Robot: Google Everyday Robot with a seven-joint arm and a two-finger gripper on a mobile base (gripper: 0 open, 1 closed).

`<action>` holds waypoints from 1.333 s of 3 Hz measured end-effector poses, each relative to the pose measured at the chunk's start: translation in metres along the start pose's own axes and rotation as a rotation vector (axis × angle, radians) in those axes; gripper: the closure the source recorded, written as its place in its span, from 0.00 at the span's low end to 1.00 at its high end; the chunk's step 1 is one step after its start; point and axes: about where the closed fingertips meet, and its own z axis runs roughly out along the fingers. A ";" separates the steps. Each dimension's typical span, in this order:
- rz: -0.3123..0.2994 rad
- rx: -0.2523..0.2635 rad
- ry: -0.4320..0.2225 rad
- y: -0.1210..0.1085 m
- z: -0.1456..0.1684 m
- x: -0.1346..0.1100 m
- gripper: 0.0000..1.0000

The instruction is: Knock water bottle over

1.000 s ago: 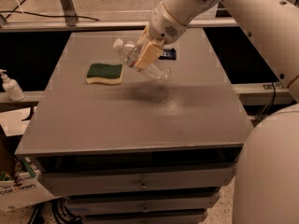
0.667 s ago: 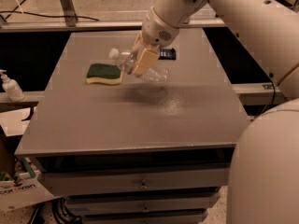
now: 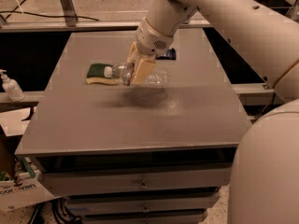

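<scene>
Risk: bottle (image 3: 158, 77) on its side or nearly so, just right of sponge (image 3: 96, 73), cap close by it. Gripper (image 3: 140, 73) sits over its middle, and it's partly open, but I can't tell if it has a hold or is letting go. If the arm pulls off w/ bottle caught, it could lift it or stand it up, or a sideways drag could roll it & shove sponge toward the table (image 3: 140, 125) edge. Count: 1 bottle, 1 sponge, 1 gripper, 1 small dark blue item (image 3: 167, 54) behind-right of sponge, 1 pump dispenser (image 3: 10, 85) well left of sponge, off table.
</scene>
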 end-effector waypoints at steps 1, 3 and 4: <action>-0.035 -0.027 0.002 0.005 0.007 -0.004 0.35; -0.077 -0.056 0.006 0.012 0.014 -0.007 0.00; -0.080 -0.061 0.009 0.017 0.015 -0.006 0.00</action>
